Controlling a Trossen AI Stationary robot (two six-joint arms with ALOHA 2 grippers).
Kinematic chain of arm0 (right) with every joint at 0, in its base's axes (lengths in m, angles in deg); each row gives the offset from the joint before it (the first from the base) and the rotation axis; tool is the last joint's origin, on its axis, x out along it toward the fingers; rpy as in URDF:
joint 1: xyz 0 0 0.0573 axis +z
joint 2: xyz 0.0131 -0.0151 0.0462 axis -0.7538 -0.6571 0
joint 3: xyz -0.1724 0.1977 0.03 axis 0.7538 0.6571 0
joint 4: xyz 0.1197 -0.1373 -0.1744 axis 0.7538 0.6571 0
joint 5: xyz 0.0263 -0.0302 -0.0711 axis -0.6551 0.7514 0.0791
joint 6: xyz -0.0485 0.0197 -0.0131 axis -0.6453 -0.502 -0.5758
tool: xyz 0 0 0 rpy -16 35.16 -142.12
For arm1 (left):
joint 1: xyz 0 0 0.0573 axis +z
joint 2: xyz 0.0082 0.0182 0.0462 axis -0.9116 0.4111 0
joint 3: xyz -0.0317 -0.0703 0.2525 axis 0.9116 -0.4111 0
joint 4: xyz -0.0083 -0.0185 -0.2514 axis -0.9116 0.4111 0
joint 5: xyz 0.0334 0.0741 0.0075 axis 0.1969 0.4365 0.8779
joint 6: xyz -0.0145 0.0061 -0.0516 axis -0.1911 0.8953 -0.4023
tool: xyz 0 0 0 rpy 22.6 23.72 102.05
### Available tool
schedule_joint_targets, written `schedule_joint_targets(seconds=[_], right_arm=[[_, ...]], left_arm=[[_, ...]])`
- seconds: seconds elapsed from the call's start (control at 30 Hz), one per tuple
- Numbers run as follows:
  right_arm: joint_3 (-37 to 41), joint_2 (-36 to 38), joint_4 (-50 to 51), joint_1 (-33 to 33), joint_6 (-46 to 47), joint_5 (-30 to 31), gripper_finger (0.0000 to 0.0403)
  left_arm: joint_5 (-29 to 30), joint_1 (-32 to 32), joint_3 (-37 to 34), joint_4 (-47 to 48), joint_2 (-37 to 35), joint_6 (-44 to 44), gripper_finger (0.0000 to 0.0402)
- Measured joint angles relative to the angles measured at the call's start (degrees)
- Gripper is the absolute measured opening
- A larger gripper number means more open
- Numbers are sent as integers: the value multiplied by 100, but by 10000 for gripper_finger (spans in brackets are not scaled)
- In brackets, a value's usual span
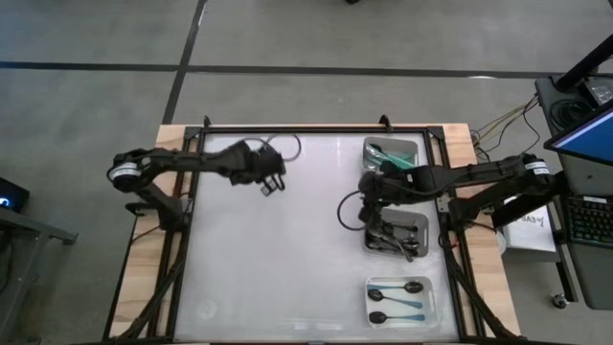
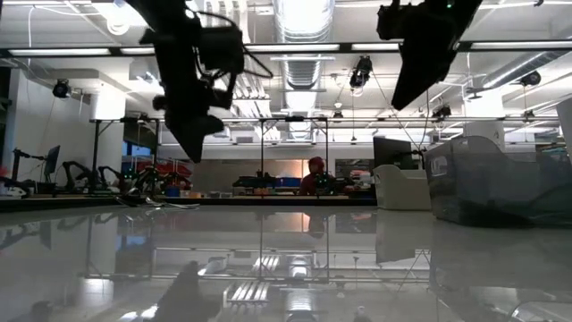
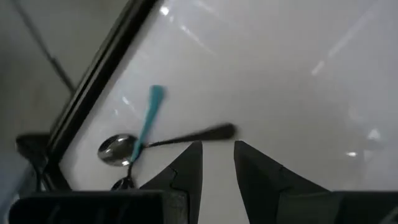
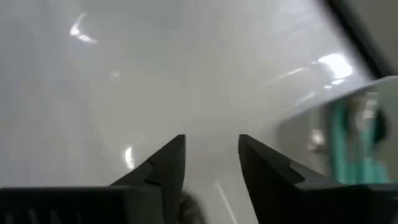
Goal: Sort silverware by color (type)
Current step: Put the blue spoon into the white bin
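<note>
The top tray (image 1: 414, 146) holds teal-handled spoons (image 1: 388, 153), the middle tray (image 1: 420, 226) metal spoons (image 1: 395, 238), the bottom tray (image 1: 429, 309) black-bowled spoons (image 1: 395, 289). Only the left wrist view shows two crossed spoons (image 3: 146, 138). Both grippers' (image 3: 217, 155) (image 4: 211, 155) jaws are apart, holding nothing.

Two dark articulated arms, each ending in a two-finger gripper.

Both arms are matte black, built of slim tubular links joined by bulkier rounded joint housings. A white band marks the base-side joint of each arm. A thin black cable loops loosely beside each wrist. The left gripper (image 3: 217, 163) carries two black, wedge-shaped fingers with angular stepped inner edges, mounted on a flat dark crossbar. The right gripper (image 4: 211, 160) has matching black tapered fingers on an identical dark bar.
</note>
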Motion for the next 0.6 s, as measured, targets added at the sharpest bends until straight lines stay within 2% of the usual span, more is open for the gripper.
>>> schedule_joint_targets(seconds=[0.07, 0.17, 0.4, 0.47, 0.6], right_arm=[[0, 0, -2, -76, -10, 208, 148], [0, 0, 0, -160, -55, 204, 157], [2, 0, 13, -169, -57, 195, 154], [2, 0, 15, -169, -56, 187, 150], [2, 0, 20, -169, -55, 180, 144]], left_arm=[[0, 378, 0, -137, 91, -286, 76], [6, 941, 0, -180, 323, -601, 76], [-171, 1936, 70, -198, 1044, 744, 76], [-356, 2155, 117, -189, 1257, 970, 76], [-364, 2401, 210, -231, 1560, 1160, 76]])
